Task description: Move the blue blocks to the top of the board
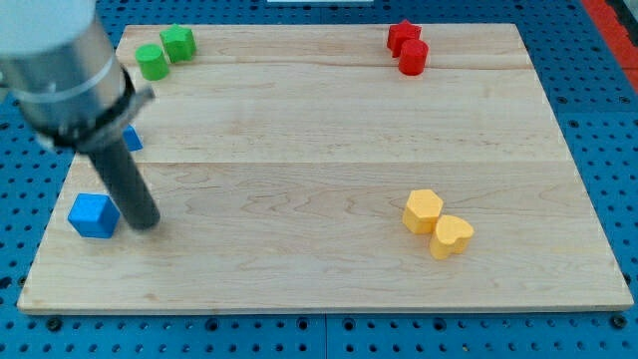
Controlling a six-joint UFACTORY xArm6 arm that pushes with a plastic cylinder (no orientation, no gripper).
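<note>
A blue cube point(93, 215) lies near the board's left edge, toward the view's bottom. A second blue block point(132, 139) sits higher up at the left edge, mostly hidden behind the arm, so its shape is unclear. My tip point(145, 221) rests on the board just right of the blue cube, close to it or touching it. The rod slants up and left to the grey arm body point(60, 75) at the view's top left.
Two green blocks point(152, 62) point(178, 44) sit at the top left. A red star point(403, 35) and a red cylinder point(413, 57) sit at the top right. Two yellow blocks point(422, 210) point(452, 236) touch at the lower right. The wooden board point(319, 150) lies on blue pegboard.
</note>
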